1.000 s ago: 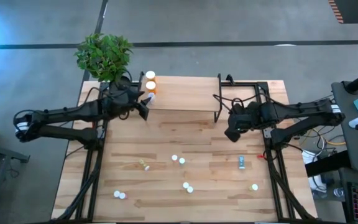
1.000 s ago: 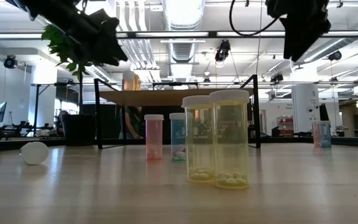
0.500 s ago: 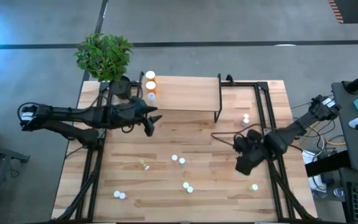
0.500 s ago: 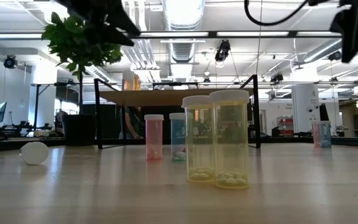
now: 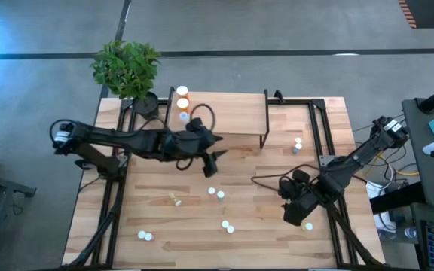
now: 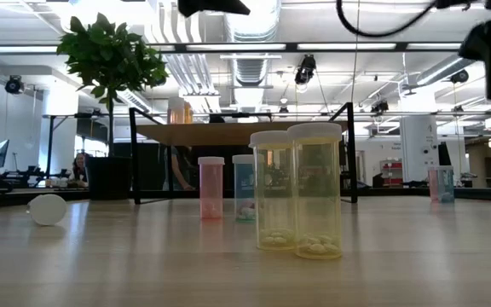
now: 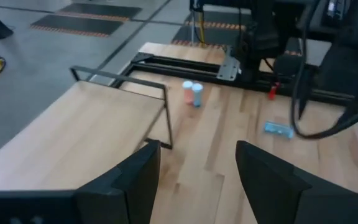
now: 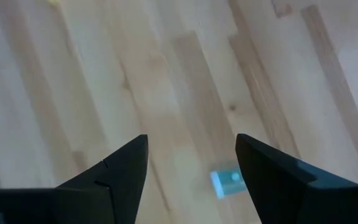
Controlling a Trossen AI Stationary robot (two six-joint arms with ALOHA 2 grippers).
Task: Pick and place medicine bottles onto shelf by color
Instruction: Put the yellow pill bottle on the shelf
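Observation:
The shelf [image 5: 224, 113] stands at the table's far side. Two orange bottles [image 5: 181, 99] and a white one [image 5: 184, 117] stand on its left end. Several white-capped bottles [image 5: 216, 193] are scattered on the table. My left gripper [image 5: 215, 160] hovers open in front of the shelf, touching nothing. My right gripper [image 5: 295, 206] is open above a blue-green bottle [image 8: 228, 180], which lies on its side [image 7: 278, 129]; the gripper hides it in the high view. The low view shows two yellow bottles [image 6: 301, 190] close up, with a pink one [image 6: 210, 187] and a blue one [image 6: 244, 188] behind.
A potted plant [image 5: 126, 66] stands at the table's far left corner. A pink and a blue bottle [image 7: 192, 94] stand upright near the right arm's black frame [image 5: 319, 120]. A white-capped yellow bottle [image 6: 48, 209] lies on its side. Cables trail by the right arm.
My left gripper has left the shelf's left end, where the white bottle stays, and swung toward the table's right and near edge to the middle. My right gripper has moved from the shelf's right end toward the near edge, to above the lying blue-green bottle.

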